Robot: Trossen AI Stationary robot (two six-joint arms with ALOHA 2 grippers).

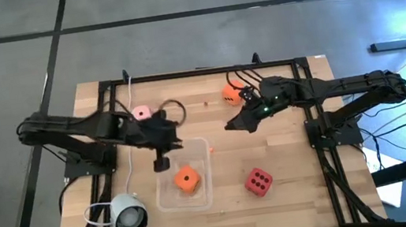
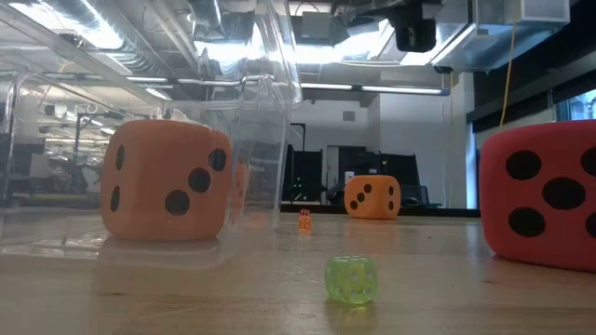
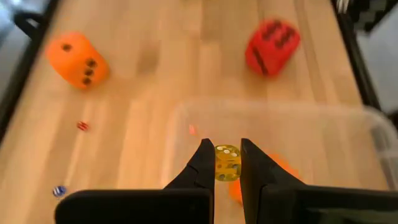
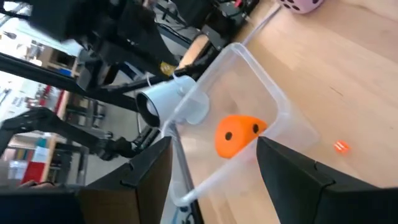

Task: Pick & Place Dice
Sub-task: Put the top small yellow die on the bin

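A clear plastic bin (image 1: 201,147) holds one orange die (image 1: 187,179); the left gripper (image 3: 227,163), above its rim, pinches a tiny yellow die (image 3: 227,162); the right gripper (image 4: 211,177) hovers spread, empty; red die (image 1: 258,181), second orange die (image 1: 231,93) and pink die (image 1: 142,112) lie on the table (image 1: 301,187)

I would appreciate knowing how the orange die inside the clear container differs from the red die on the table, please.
The orange die sits inside the clear container; the red die rests on the bare table. In the high view the orange die shows one pip on top, the red die six, and the red one looks somewhat larger. Both are soft-looking cubes with dark pips.
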